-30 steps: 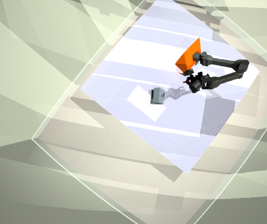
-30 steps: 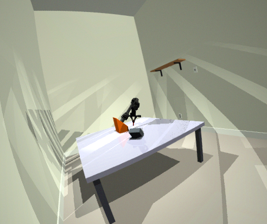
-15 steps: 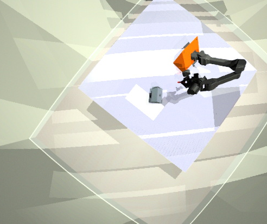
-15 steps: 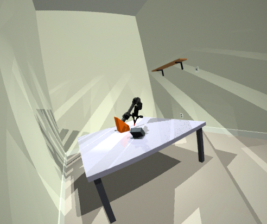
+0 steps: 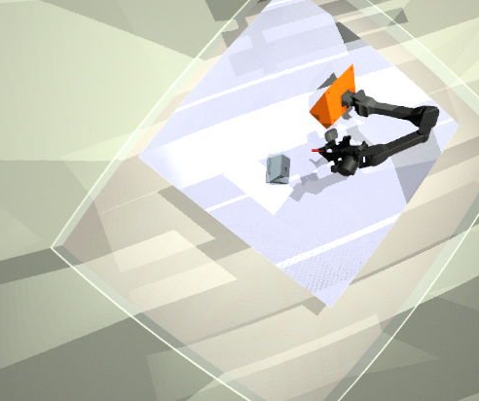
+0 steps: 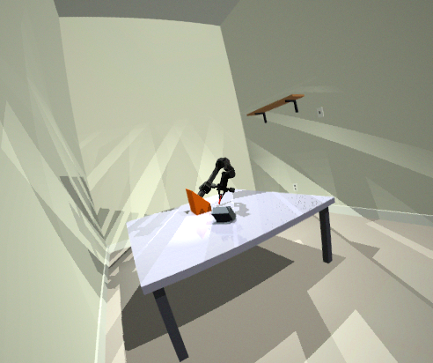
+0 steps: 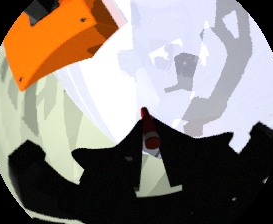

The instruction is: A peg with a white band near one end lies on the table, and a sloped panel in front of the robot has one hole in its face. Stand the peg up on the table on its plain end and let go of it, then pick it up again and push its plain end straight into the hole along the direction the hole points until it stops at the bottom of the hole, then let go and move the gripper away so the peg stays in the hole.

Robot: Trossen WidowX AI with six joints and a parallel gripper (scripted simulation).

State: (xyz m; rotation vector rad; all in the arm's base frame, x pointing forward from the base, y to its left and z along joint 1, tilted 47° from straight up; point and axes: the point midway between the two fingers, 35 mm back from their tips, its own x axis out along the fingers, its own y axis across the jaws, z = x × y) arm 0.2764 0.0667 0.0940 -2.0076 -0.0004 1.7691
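My gripper point(image 5: 323, 151) point(image 6: 220, 196) point(image 7: 147, 121) is shut on the red peg point(image 5: 315, 150) point(image 6: 220, 201) point(image 7: 145, 116). The peg's free end sticks out beyond the fingertips, toward the block's side in the top view and downward in the exterior view. In the wrist view a pale band crosses the peg near its end closest to the camera. The grey block point(image 5: 274, 170) point(image 6: 223, 211) with the sloped panel stands on the table, a short way from the peg. Its one dark hole point(image 5: 285, 169) faces the arm. Peg and block are apart. The hole is hidden in the exterior view.
An orange wedge point(image 5: 335, 99) point(image 6: 197, 203) point(image 7: 49, 42) stands on the table point(image 5: 245, 214) point(image 6: 261, 220) beside the gripper, at the arm's base. The folded arm point(image 5: 427, 122) point(image 6: 223, 163) reaches back over the table from it. Shadows fall across the table.
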